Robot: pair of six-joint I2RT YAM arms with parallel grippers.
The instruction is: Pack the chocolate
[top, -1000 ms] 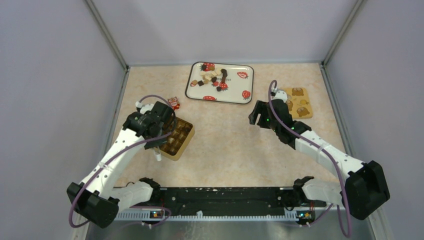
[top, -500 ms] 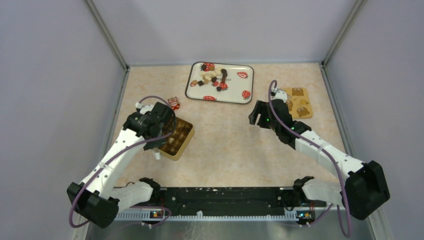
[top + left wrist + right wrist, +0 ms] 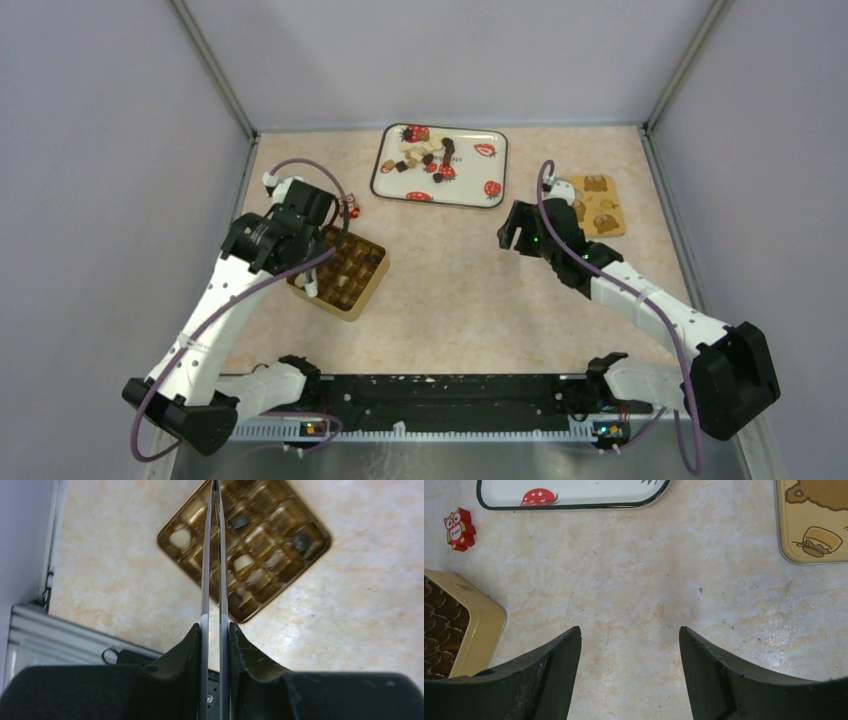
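While most of the chocolate (image 3: 422, 152) sits piled on the strawberry tray (image 3: 465, 178) at the far side of the tabletop (image 3: 450, 290), a few pieces (image 3: 243, 561) are already in the gold box (image 3: 272, 562). Over that box the left end effector (image 3: 215, 490) hangs with its thin fingers pinched together, nothing visible between them. The right end effector (image 3: 628, 645) is spread wide and empty, above bare tabletop near the bear lid (image 3: 814, 525).
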